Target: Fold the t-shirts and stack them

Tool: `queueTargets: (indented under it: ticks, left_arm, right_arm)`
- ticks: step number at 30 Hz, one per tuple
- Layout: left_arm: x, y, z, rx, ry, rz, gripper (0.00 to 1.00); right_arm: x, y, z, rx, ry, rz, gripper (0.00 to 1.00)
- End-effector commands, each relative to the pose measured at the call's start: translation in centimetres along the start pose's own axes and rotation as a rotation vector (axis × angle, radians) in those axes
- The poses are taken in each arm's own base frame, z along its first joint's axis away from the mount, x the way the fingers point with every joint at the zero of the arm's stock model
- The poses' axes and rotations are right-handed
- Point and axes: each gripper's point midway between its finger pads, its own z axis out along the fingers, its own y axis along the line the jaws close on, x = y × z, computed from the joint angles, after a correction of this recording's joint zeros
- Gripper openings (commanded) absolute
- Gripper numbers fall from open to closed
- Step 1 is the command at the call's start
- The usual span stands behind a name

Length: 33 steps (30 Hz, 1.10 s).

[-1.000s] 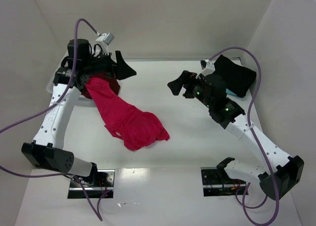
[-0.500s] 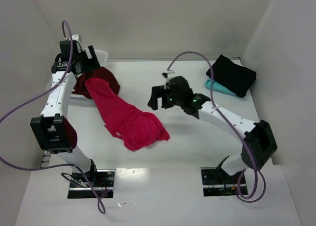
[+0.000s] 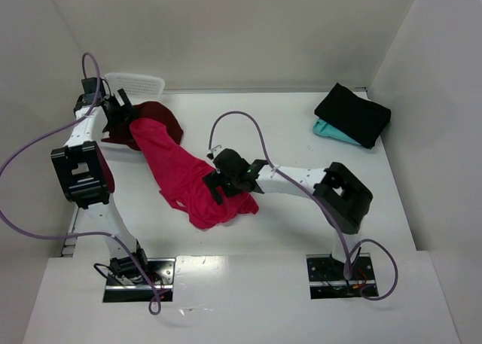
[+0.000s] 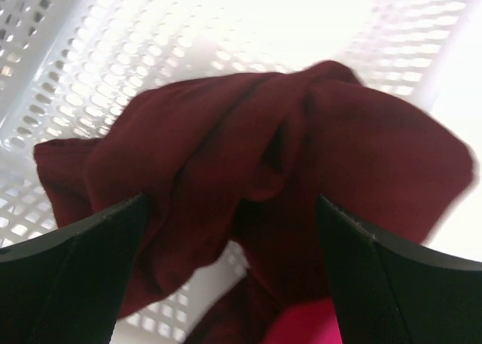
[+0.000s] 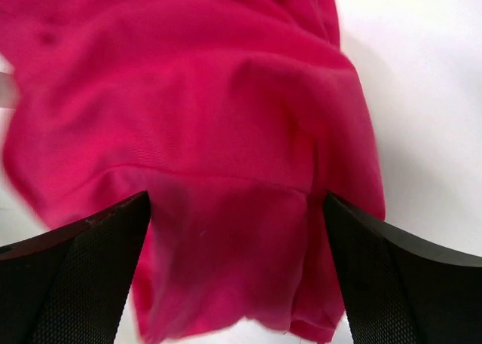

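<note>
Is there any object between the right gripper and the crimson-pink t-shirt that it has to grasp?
Nothing visible is in the way. In the right wrist view, the right gripper is open directly over the crimson-pink t-shirt, and only that cloth shows between its fingers.

white arms (image 3: 297, 180), black joints (image 3: 346, 197), purple cables (image 3: 239, 114), perhaps knurled pincer fingers (image 5: 71, 284)

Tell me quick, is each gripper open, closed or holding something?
Left gripper: open, empty, over the maroon shirt.
Right gripper: open, empty, over the crimson-pink shirt.
</note>
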Motion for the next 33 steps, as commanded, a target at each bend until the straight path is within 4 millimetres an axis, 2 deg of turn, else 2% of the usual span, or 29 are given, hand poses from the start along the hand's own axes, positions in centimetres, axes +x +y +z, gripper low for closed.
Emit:
queueTargets:
  ticks: [1,2,3,5,6,7,8,9,10,12,13,14,15,16,18,19,20,22,23,24,25,26,27,29,30,32,33]
  left_arm:
    - [-1.4,0.5,0.6,0.030,-0.022,-0.019,0.91]
    - [-1.0,0.4,1.0,0.036,-0.011,-0.020,0.87]
    - [-0.6,0.4,1.4,0.044,0.004,-0.021,0.74]
    - [-0.6,0.4,1.4,0.044,0.004,-0.021,0.55]
    - [-0.6,0.4,1.4,0.044,0.004,-0.021,0.36]
    - [-0.3,0.5,1.8,0.041,0.013,-0.023,0.25]
    - [-0.1,0.5,1.7,0.039,0.022,-0.024,0.13]
    - [-0.5,0.6,1.6,0.050,0.014,-0.029,0.03]
    - [-0.1,0.4,1.8,0.087,0.034,-0.037,0.00]
    - [-0.3,0.4,1.9,0.107,0.038,-0.055,0.00]
    - [-0.8,0.3,1.8,0.110,0.027,-0.053,0.00]
    - [-0.7,1.0,1.8,0.090,0.030,-0.070,0.00]
    - [-1.6,1.1,1.3,0.072,0.004,-0.067,0.00]
    - [-2.8,1.7,0.1,0.046,-0.035,-0.080,0.00]
    - [-4.0,2.3,-1.2,0.022,-0.080,-0.093,0.00]
    - [-4.6,2.2,-2.0,0.018,-0.100,-0.091,0.00]
    - [-6.3,2.5,-3.5,0.012,-0.150,-0.093,0.00]
    - [-7.8,2.5,-5.3,0.006,-0.186,-0.106,0.00]
    - [-10.1,2.4,-7.5,-0.012,-0.261,-0.111,0.00]
    - [-12.1,2.3,-10.0,-0.035,-0.329,-0.110,0.00]
    - [-12.4,2.1,-10.8,-0.031,-0.346,-0.108,0.00]
    - [-14.1,1.8,-12.7,-0.031,-0.401,-0.105,0.00]
    - [-15.3,2.5,-14.7,-0.067,-0.453,-0.128,0.00]
    - [-17.5,2.5,-17.4,-0.096,-0.523,-0.134,0.00]
    - [-19.2,2.8,-19.8,-0.115,-0.580,-0.144,0.00]
    - [-20.6,4.0,-21.6,-0.140,-0.625,-0.171,0.00]
    - [-21.7,4.0,-23.4,-0.126,-0.664,-0.171,0.00]
  right_arm:
    - [0.7,-0.8,1.6,0.060,0.052,-0.042,0.97]
    - [0.7,-0.6,1.8,0.047,0.057,-0.042,0.93]
    - [0.7,-0.3,2.1,0.036,0.062,-0.042,0.82]
    - [0.4,-0.2,2.2,0.032,0.048,-0.041,0.68]
    - [-0.1,-0.1,2.1,0.030,0.038,-0.040,0.59]
    - [-0.2,-0.2,2.1,0.040,0.035,-0.040,0.50]
    - [-0.3,-0.6,2.1,0.059,0.030,-0.041,0.30]
    - [-0.2,-1.0,2.1,0.087,0.033,-0.026,0.22]
    - [-0.7,-1.5,1.5,0.114,0.016,-0.025,0.11]
    - [-1.2,-2.4,0.1,0.169,-0.018,0.001,0.00]
    - [-1.2,-2.4,-0.4,0.167,-0.025,0.003,0.00]
    - [-1.4,-3.3,-0.8,0.191,-0.039,0.044,0.00]
    - [-0.9,-4.1,-1.1,0.201,-0.037,0.066,0.00]
    - [-0.6,-6.2,-2.1,0.262,-0.049,0.118,0.00]
    - [-0.4,-8.6,-3.2,0.326,-0.064,0.175,0.00]
    - [0.1,-11.2,-4.0,0.380,-0.056,0.229,0.00]
    - [0.4,-12.8,-5.3,0.416,-0.076,0.311,0.00]
    - [0.6,-16.0,-7.1,0.436,-0.104,0.421,0.00]
    - [0.7,-19.1,-9.5,0.471,-0.162,0.522,0.00]
    - [-0.3,-21.2,-12.2,0.493,-0.247,0.579,0.00]
    - [-0.2,-22.1,-12.5,0.511,-0.251,0.598,0.00]
    - [-0.7,-23.0,-14.5,0.548,-0.304,0.625,0.00]
    - [-0.4,-24.3,-15.6,0.585,-0.312,0.654,0.00]
    - [-0.7,-25.2,-16.6,0.604,-0.324,0.657,0.00]
    - [-0.6,-24.9,-16.1,0.583,-0.307,0.645,0.00]
    - [-0.9,-24.3,-15.4,0.530,-0.300,0.643,0.00]
    - [-0.7,-23.9,-14.8,0.502,-0.290,0.642,0.00]
